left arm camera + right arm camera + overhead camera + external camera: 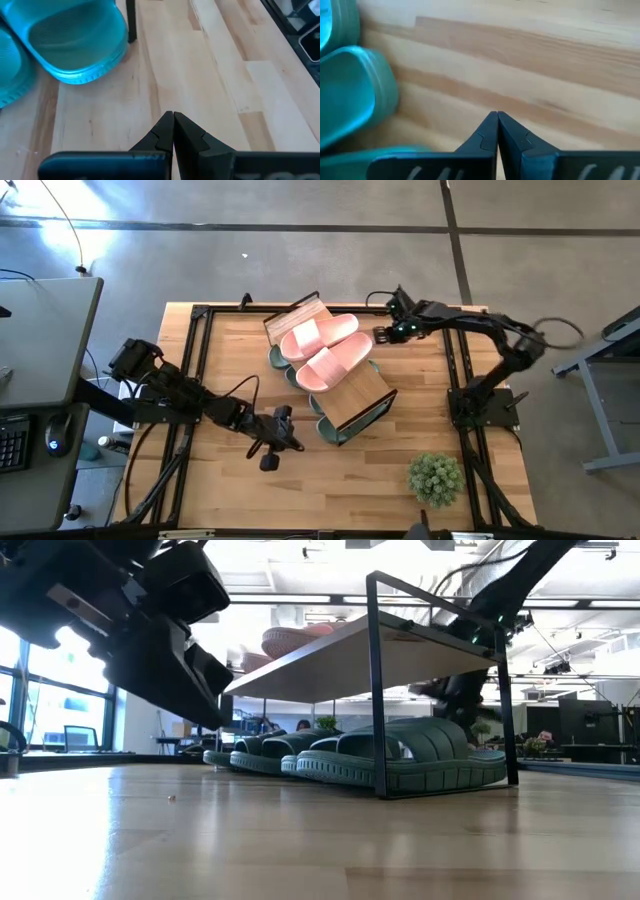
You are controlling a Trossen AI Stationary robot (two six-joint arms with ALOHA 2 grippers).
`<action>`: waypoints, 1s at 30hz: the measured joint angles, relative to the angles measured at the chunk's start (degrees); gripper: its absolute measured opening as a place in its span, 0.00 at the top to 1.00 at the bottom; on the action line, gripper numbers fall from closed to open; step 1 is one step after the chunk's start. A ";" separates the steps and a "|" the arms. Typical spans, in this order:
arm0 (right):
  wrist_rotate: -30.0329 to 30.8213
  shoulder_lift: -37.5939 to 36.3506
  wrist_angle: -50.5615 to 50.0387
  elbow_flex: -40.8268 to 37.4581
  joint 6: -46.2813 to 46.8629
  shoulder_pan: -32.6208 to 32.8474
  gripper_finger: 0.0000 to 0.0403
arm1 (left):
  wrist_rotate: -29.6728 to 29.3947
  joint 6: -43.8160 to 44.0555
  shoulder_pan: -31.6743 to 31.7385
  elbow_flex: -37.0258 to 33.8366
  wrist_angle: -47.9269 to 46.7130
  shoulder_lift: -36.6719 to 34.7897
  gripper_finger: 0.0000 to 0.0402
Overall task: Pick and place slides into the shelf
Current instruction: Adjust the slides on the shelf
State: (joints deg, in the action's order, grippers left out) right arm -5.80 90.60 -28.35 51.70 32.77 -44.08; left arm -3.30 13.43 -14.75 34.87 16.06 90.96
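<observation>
Overhead, the shelf [352, 392] sits slantwise near the middle of the table [240, 500], its light wood top carrying the two pink slides [322, 350] side by side. The green slides [335, 427] lie under the shelf, only their edges peeking out around its frame. The left gripper [294, 442] hovers just beside the shelf's long side, above bare table, fingers pressed together and holding nothing. The right gripper [380, 334] is at the far side of the shelf, close to the heel of one pink slide, also closed and empty. A small potted plant [436, 477] stands well apart from the shelf near the table's front edge.

From table height, the green slides [410, 760] rest in a row on the table beneath the shelf [370, 655], and a pink slide [290, 638] shows on top of it. Part of the left arm looms dark at the near side; the right arm comes down behind the shelf.

At the left wrist, the left gripper [173, 120] has its tips touching, over bare wood, with the rounded end of a green slide [75, 42] and a black shelf leg [131, 20] ahead.

At the right wrist, the right gripper [497, 120] is likewise shut over the wood, with a green slide [355, 92] near it.
</observation>
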 joint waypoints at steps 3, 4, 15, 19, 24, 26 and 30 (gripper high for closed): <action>1.07 -5.41 -6.76 0.00 -1.59 -0.19 1.00 | 1.16 -0.62 0.05 0.00 -0.15 0.00 1.00; 1.03 -7.28 -9.18 0.00 -1.95 -0.14 1.00 | 1.30 -1.12 0.03 0.00 -0.20 0.00 1.00; -4.60 -35.39 -29.41 -8.30 -7.11 6.29 1.00 | -4.08 3.05 0.09 0.00 3.45 0.80 1.00; -14.22 -51.95 -20.37 -23.70 -0.56 6.12 1.00 | -10.07 7.26 0.09 0.04 8.15 2.96 1.00; -17.01 -66.72 -12.48 -34.81 4.58 7.91 1.00 | -12.01 15.80 0.09 1.46 9.59 7.28 1.00; -17.18 -69.87 -12.33 -35.99 4.77 8.88 1.00 | -11.23 17.41 0.09 3.93 7.42 9.34 1.00; -18.18 -72.82 -12.44 -36.81 6.35 11.73 1.00 | -10.86 17.97 0.09 12.07 0.46 14.29 1.00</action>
State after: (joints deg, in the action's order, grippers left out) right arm -23.97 17.78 -40.78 14.89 39.13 -32.35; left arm -14.17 31.40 -14.66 46.94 16.52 105.25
